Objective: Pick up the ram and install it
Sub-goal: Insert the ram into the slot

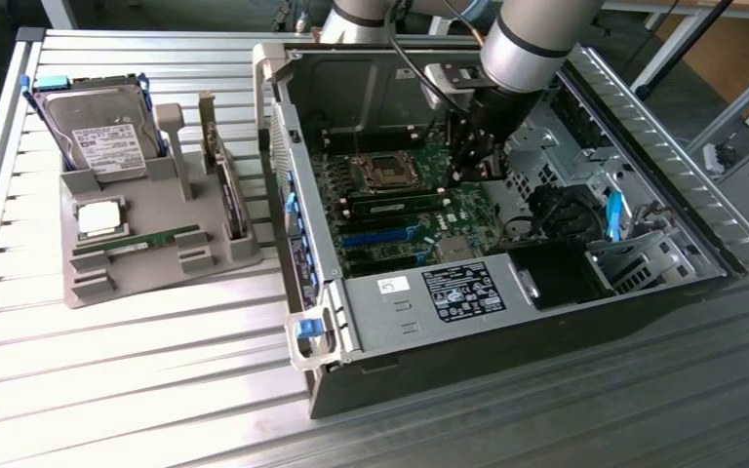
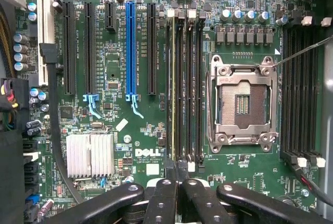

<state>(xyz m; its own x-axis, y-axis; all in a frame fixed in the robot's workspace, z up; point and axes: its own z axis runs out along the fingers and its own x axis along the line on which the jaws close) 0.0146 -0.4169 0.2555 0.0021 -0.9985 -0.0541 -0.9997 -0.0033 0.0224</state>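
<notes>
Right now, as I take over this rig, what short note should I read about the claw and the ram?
Claw: shut, holding nothing, inside the case, right over one end of the ram.
Ram: stands in a slot near the empty CPU socket.
Second stick: lies on the tray, outside the case.
Done: ram is in its slot.
Left: I cannot tell whether it is fully seated or whether the claw touches it.
</notes>
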